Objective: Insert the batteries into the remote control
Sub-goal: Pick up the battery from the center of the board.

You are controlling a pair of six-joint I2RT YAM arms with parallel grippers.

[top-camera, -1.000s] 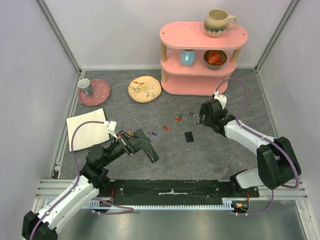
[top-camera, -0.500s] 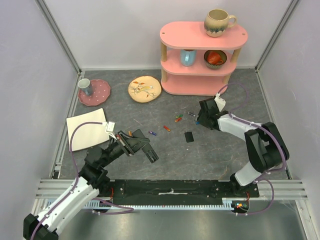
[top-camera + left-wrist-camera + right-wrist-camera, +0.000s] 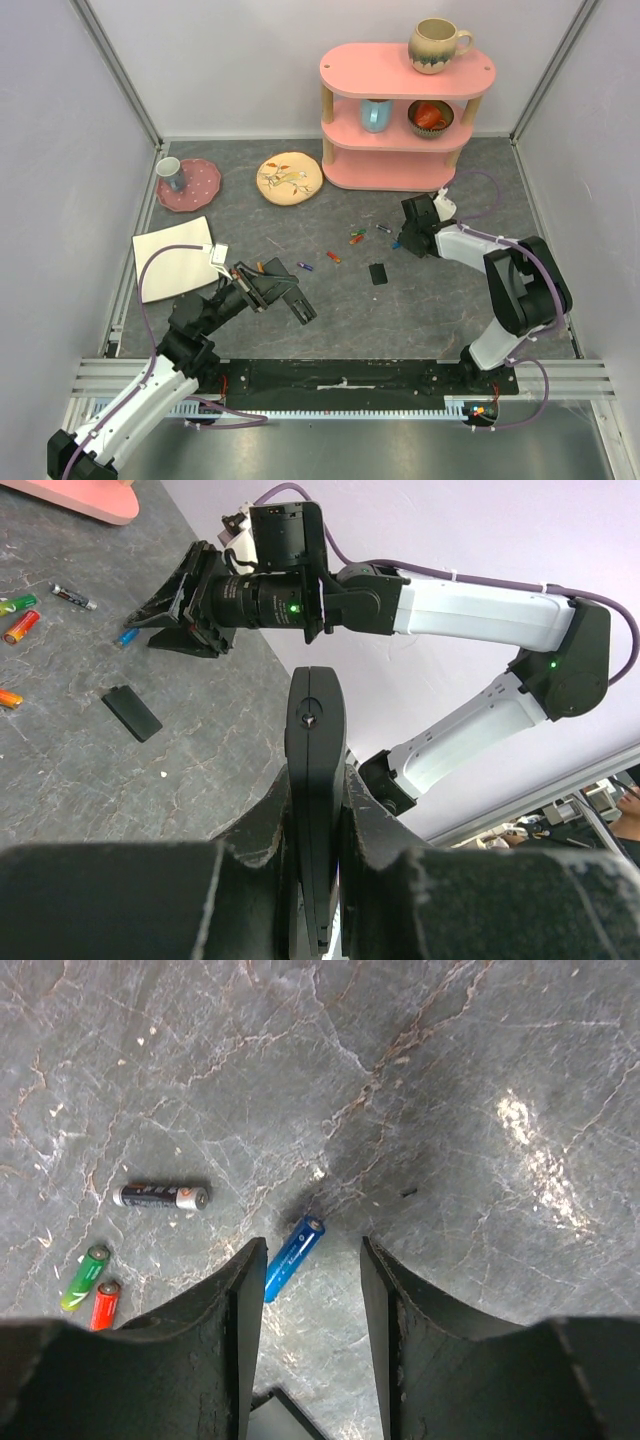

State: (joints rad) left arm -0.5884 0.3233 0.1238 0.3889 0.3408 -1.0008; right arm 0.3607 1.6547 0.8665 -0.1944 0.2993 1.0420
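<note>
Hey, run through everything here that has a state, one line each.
left gripper: shut on the remote control
remote control: clamped in the left gripper
right gripper: open, astride the blue battery
blue battery: lying loose on the table
small black piece: lying flat on the table, ungripped

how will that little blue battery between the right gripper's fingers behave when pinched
The small blue cylindrical battery lies on its side on the smooth grey table, so a nudge would probably roll it. It sits askew between the open fingers of the right gripper, so closing may swivel it first. Its rigid, glossy-looking shell might slip out of the pinch.
</note>
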